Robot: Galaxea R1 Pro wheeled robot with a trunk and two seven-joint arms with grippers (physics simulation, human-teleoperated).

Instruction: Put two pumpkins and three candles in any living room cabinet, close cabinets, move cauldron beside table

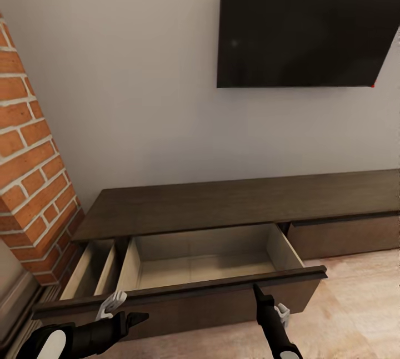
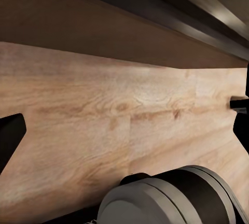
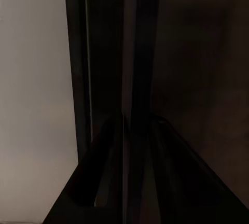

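Beige drawer (image 1: 205, 262) of cabinet (image 1: 233, 203) pulled out, bare; right claw (image 1: 259, 294) clamped on its front edge; left claw (image 1: 136, 319) apart.

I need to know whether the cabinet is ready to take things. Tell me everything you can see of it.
The cabinet is a long, low unit of dark-brown wood standing against the pale wall under a black screen. Its wide drawer is pulled far out, pale beige inside and empty. The right gripper sits at the drawer's front edge, seemingly straddling it. A second drawer further right is shut.

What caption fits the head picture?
Cabinet drawer pulled open, bare inside; right gripper at its front edge.
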